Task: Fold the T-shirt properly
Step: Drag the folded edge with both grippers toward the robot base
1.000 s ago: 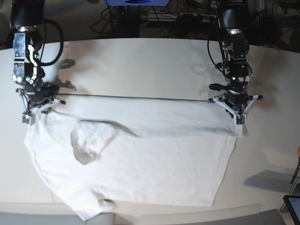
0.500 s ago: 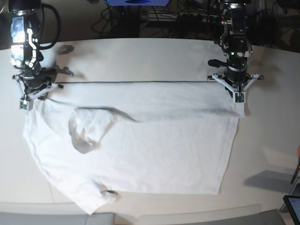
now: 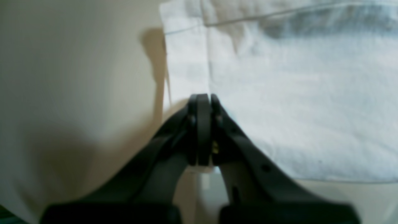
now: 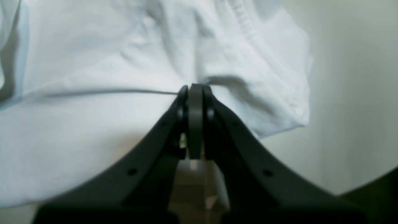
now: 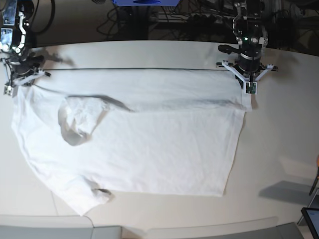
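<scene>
your left pincer (image 5: 247, 88) and right pincer (image 5: 11, 89) are both clamped narrow on the far edge of the t-shirt (image 5: 144, 144); since half a second ago both have drawn that edge farther back above the tabletop (image 5: 279, 149); the shirt hangs stretched between them, the rest trailing on the table, one sleeve (image 5: 75, 122) bunched.

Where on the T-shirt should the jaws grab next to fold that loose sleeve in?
Probably the T-shirt sleeve hem by the bottom-left corner in the base view, coming from the table's near edge. That sleeve sticks out past the body and is bunched, so its edge offers a raised pinch point.
</scene>
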